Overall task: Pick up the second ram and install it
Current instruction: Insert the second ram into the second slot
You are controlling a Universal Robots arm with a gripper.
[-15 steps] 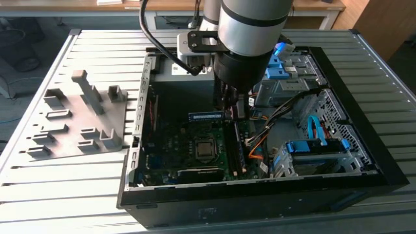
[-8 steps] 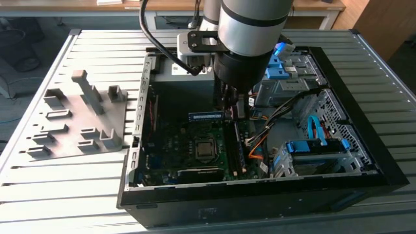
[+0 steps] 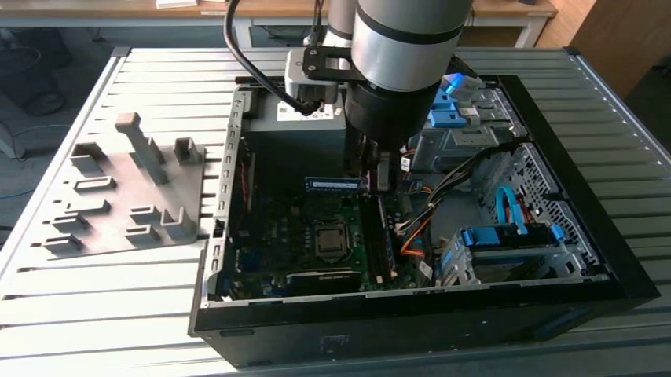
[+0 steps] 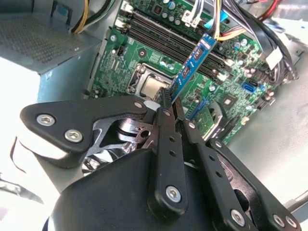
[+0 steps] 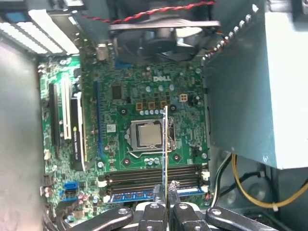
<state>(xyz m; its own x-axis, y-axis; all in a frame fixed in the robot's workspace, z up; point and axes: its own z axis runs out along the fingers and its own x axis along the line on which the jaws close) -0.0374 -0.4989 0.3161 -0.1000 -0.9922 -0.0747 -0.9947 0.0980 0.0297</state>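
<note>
Holding the second ram (image 3: pixel 333 184) over the motherboard (image 3: pixel 304 228); the install step is in hand, the stick not yet seated.
Exterior view: the gripper (image 3: pixel 373 174), inside the open computer case (image 3: pixel 419 310), is clamped around the middle of the stick. Second wrist view: the stick juts out above the memory slots (image 4: pixel 163 38), apart from them and seemingly crosswise. First wrist view: seen edge-on, it crosses the CPU socket (image 5: pixel 144 134). Seating it likely calls for lining its edge along an empty slot.
</note>
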